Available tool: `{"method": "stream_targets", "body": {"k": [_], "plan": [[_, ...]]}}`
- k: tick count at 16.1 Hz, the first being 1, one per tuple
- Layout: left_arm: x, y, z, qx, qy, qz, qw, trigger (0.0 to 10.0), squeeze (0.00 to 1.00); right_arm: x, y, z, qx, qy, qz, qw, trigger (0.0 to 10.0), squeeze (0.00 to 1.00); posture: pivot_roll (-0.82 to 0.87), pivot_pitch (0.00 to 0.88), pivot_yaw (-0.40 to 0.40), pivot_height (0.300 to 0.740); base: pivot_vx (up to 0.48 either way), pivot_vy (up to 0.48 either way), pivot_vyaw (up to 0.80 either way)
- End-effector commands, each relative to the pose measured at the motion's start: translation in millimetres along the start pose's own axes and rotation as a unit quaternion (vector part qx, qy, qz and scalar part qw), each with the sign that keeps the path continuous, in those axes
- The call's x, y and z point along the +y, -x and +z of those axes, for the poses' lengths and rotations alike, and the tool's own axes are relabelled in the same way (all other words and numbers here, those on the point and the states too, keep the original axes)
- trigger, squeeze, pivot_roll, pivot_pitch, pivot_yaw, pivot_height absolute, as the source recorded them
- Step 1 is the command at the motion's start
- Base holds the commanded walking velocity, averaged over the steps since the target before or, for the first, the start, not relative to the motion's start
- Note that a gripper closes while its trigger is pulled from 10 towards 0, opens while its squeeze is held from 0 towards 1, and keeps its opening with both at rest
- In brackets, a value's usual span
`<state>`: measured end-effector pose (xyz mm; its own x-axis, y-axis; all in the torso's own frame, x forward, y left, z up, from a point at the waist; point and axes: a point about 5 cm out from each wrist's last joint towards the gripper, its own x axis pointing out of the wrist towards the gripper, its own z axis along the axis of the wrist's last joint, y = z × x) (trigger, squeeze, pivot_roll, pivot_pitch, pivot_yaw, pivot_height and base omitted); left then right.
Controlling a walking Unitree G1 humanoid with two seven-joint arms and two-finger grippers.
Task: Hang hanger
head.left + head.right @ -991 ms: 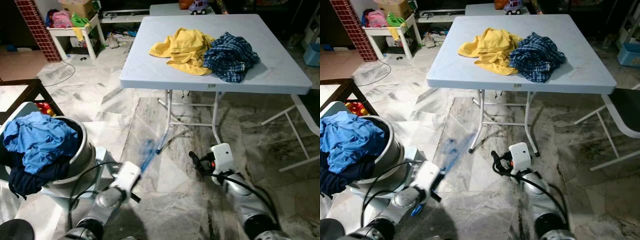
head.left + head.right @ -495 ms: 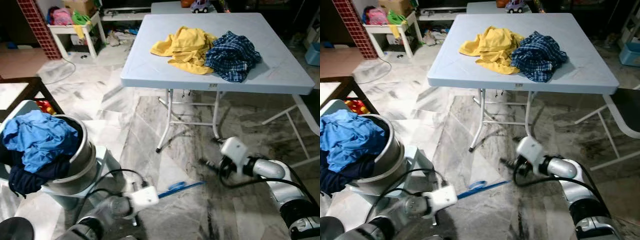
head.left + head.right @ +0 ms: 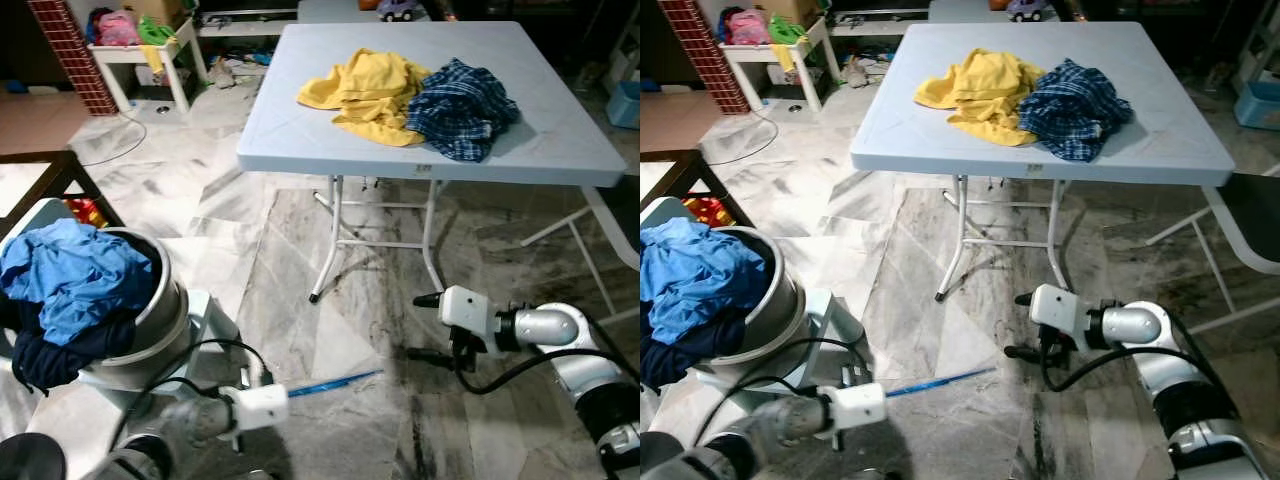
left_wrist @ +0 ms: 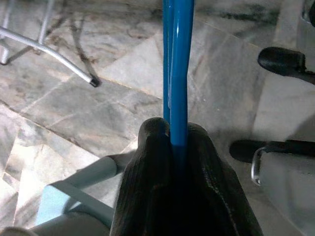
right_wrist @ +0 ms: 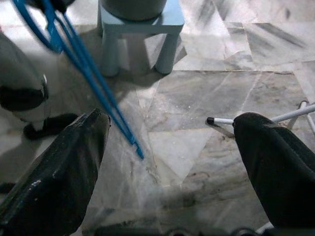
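Observation:
A thin blue hanger (image 3: 336, 382) sticks out low over the marble floor, pointing toward my right side. My left gripper (image 3: 284, 394) is shut on its near end; the left wrist view has both black fingers (image 4: 147, 196) pressed on the blue rods (image 4: 177, 73). My right gripper (image 3: 421, 326) hovers just beyond the hanger's far tip, open wide, one finger above the other, apart from the hanger. In the right wrist view the hanger (image 5: 93, 83) slants between the spread fingers (image 5: 64, 172), with nothing held.
A pale folding table (image 3: 300, 150) ahead carries a yellow garment (image 3: 365, 88) and a plaid shirt (image 3: 460, 108). A metal tub of blue clothes (image 3: 70, 290) stands on a light blue stool (image 3: 205, 320) at left. A white chair frame (image 3: 600, 230) is at right.
The left gripper has swung the hanger down from pointing ahead to lying low and pointing right. The right gripper has turned toward it, its fingers now spread wide.

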<state>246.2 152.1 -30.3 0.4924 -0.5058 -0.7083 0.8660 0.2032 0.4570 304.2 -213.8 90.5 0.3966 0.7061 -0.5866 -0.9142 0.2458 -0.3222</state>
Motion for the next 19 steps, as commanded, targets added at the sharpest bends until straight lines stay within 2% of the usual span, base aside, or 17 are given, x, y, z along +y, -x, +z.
{"method": "stream_targets", "body": {"k": [1,3,5,6,7,9,10,12,14,15,16,18,19], "plan": [[5.4,2.7,4,-0.028,-0.004,0.012,1.000,10.0,0.00,4.1,-3.1,2,0.014,0.014,0.033,0.999,10.0,0.00,0.01,0.149,0.034,0.740,0.000,0.000,0.00],[16.4,5.3,13,-0.072,-0.025,0.041,0.996,10.0,0.00,14.5,-10.1,1,0.009,0.004,0.053,0.999,10.0,0.00,0.02,0.160,0.032,0.740,0.000,0.000,0.00],[29.6,7.2,25,-0.113,-0.027,0.075,0.990,10.0,0.00,17.7,-16.1,2,0.001,0.002,0.040,0.999,10.0,0.00,0.02,0.169,0.029,0.740,0.000,0.000,0.00],[41.4,9.1,32,-0.135,-0.017,0.099,0.986,10.0,0.00,19.5,-20.8,3,-0.007,-0.002,0.031,1.000,10.0,0.00,0.03,0.172,0.029,0.740,0.000,0.000,0.00],[61.7,14.7,46,-0.177,-0.014,0.111,0.978,10.0,0.00,23.5,-27.0,5,-0.015,-0.001,0.023,1.000,10.0,0.00,0.03,0.177,0.028,0.740,0.000,0.000,0.00],[84.4,23.3,74,-0.246,-0.035,0.115,0.962,10.0,0.00,22.3,-32.6,8,-0.022,0.013,-0.015,1.000,10.0,0.00,0.03,0.183,0.027,0.740,0.000,0.000,0.00],[85.4,23.0,85,-0.267,-0.038,0.112,0.956,10.0,0.00,17.7,-34.1,12,-0.031,0.017,-0.046,0.998,10.0,0.00,0.03,0.188,0.028,0.740,0.000,0.000,0.00],[73.1,17.4,95,-0.285,-0.044,0.080,0.954,10.0,0.00,11.0,-34.4,18,-0.043,0.036,-0.082,0.995,10.0,0.00,0.02,0.194,0.032,0.740,0.000,0.000,0.00],[65.7,14.7,94,-0.281,-0.049,0.058,0.957,10.0,0.00,7.8,-29.8,22,-0.044,0.041,-0.075,0.995,10.0,0.00,0.02,0.199,0.036,0.740,0.000,0.000,0.00],[69.6,15.5,91,-0.264,-0.043,0.065,0.961,10.0,0.00,6.7,-27.0,20,-0.037,0.042,-0.076,0.996,10.0,0.00,0.02,0.200,0.038,0.740,0.000,0.000,0.00],[75.9,15.1,89,-0.254,-0.022,0.084,0.963,10.0,0.00,7.4,-26.4,18,-0.034,0.036,-0.077,0.996,10.0,0.00,0.02,0.199,0.039,0.740,0.000,0.000,0.00],[91.0,11.3,74,-0.210,0.087,0.173,0.958,10.0,0.00,17.3,-30.4,5,-0.012,0.024,-0.077,0.997,10.0,0.00,0.01,0.197,0.039,0.740,0.000,0.000,0.00],[95.4,10.8,69,-0.200,0.156,0.234,0.939,10.0,0.00,25.8,-34.8,2,-0.012,0.013,-0.070,0.997,10.0,0.00,0.01,0.196,0.038,0.740,0.000,0.000,0.00]]}}
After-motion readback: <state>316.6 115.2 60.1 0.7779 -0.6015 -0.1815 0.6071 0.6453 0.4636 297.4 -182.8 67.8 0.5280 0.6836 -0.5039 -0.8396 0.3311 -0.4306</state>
